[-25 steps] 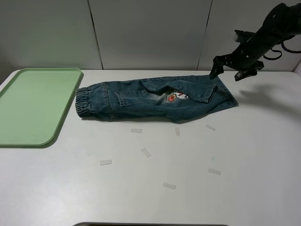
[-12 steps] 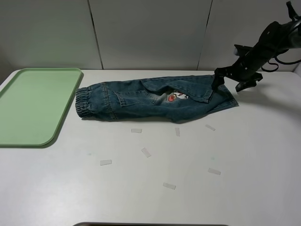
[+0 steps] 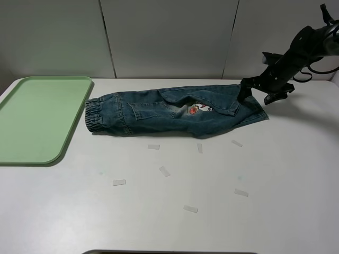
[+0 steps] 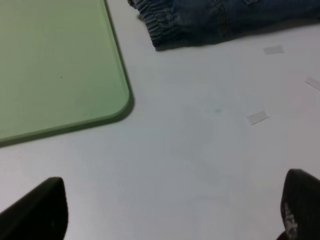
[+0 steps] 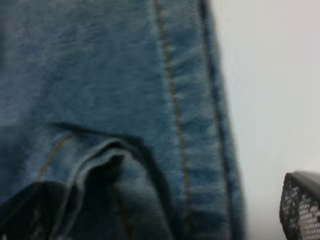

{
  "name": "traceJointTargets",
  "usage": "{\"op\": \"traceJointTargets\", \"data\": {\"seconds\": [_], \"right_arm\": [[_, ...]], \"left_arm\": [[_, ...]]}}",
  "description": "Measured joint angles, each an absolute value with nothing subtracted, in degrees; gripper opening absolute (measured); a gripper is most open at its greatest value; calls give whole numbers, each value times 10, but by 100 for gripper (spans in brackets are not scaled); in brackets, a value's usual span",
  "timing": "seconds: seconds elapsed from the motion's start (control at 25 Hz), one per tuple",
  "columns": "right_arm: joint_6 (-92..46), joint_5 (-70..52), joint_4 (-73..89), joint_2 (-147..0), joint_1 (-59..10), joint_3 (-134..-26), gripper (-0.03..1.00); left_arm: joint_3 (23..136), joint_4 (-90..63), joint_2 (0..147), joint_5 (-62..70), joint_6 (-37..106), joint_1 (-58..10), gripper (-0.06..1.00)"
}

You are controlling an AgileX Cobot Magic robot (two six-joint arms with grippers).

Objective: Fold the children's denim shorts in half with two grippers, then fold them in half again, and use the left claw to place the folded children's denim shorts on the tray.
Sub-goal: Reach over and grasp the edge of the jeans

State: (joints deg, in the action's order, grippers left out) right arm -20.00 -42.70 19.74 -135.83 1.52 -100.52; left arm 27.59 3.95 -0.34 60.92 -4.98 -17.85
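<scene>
Your right gripper (image 3: 253, 98), jaws wide, straddles the children's denim shorts (image 3: 153, 114) at the hem (image 3: 258, 112) right beneath it. Sink lower, catch both layers, then close. Your left gripper (image 4: 170, 212), also open, hovers short of the waistband (image 4: 160, 25), with the tray (image 4: 55, 65) alongside.

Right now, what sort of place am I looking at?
Likely a robot test bench: bare white table with tape markers, plain wall panels, and the right gripper at denim shorts.

One pair of denim shorts (image 3: 175, 112), one tray (image 3: 37, 119) — seven white strips (image 3: 164, 171).
</scene>
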Motion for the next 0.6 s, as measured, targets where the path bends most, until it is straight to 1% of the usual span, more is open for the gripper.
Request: {"op": "traceJointTargets", "data": {"seconds": [0.28,0.36,0.44,0.52,0.6], "right_arm": [[-201,-462,226,-1358,-7,-1006,69],[-201,-471,229,-1358,-13,-1007,67],[-201,-476,231,-1359,-18,-1007,58],[-200,-482,228,-1360,-21,-1007,45],[-194,-489,217,-1363,-26,-1007,29]], "left_arm": [[276,39,-3,609,-50,-178,84],[276,39,-3,609,-50,-178,84],[276,39,-3,609,-50,-178,84],[276,39,-3,609,-50,-178,84],[276,39,-3,609,-50,-178,84]]}}
